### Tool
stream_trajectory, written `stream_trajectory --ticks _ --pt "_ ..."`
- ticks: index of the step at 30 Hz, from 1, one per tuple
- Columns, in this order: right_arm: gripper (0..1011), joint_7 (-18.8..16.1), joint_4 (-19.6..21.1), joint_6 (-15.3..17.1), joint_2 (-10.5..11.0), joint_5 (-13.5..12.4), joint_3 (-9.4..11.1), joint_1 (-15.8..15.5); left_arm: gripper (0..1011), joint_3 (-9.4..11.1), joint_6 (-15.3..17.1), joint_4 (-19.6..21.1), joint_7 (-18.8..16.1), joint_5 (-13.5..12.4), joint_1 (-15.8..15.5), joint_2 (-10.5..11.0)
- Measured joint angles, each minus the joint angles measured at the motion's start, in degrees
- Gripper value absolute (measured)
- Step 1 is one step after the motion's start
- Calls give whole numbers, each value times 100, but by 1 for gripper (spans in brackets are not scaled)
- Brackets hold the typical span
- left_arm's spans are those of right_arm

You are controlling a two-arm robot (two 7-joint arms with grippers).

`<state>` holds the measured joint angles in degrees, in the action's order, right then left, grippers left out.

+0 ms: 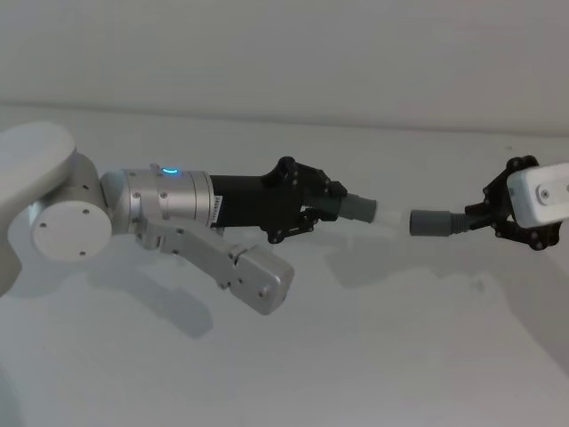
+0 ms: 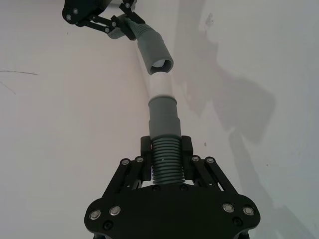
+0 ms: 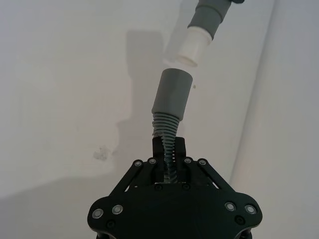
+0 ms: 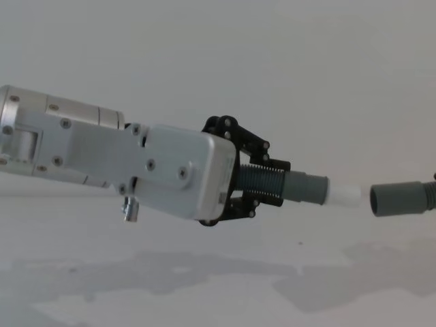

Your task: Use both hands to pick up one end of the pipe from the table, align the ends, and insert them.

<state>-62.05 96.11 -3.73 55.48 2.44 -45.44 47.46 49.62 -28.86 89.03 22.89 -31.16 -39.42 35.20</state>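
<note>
1. The left black skeletal-fingered gripper [image 1: 331, 206] is seen at the scene's centre-left, carried on a silver-grey metal arm that reaches in from the left above the plain matte white table [image 1: 284, 365].
2. Its fingers [image 2: 144, 149] are closed around the ribbed part of a grey corrugated plastic hose piece [image 2: 166, 162], which is held off the table.
3. A smooth grey cuff with a narrower whitish tip [image 4: 344, 194] projects from this gripper toward the right.
4. The right black skeletal-fingered gripper [image 1: 498, 213] is seen at the right edge of the scene, beside a white boxy wrist housing [image 1: 544, 197].
5. Its fingers [image 3: 157, 149] are clamped on the ribbed section of a second grey hose piece [image 3: 167, 132], also held clear of the table.
6. A plain grey socket cuff [image 1: 431, 221] at the end of this piece is pointed left, toward the whitish tip.
7. The two ends are held near each other, roughly facing, with a gap between them; they are not touching.
8. Shadows of both arms are cast on the table beneath.
</note>
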Motion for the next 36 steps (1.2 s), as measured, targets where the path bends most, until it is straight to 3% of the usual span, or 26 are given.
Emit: stream_trajectory --ticks 11,36 --pt "125 -349 2 288 -70 -296 10 120 332 0 0 0 0 3 0 -2" --pt "125 -665 -48 722 -186 -379 -197 328 332 0 0 0 0 2 0 -2"
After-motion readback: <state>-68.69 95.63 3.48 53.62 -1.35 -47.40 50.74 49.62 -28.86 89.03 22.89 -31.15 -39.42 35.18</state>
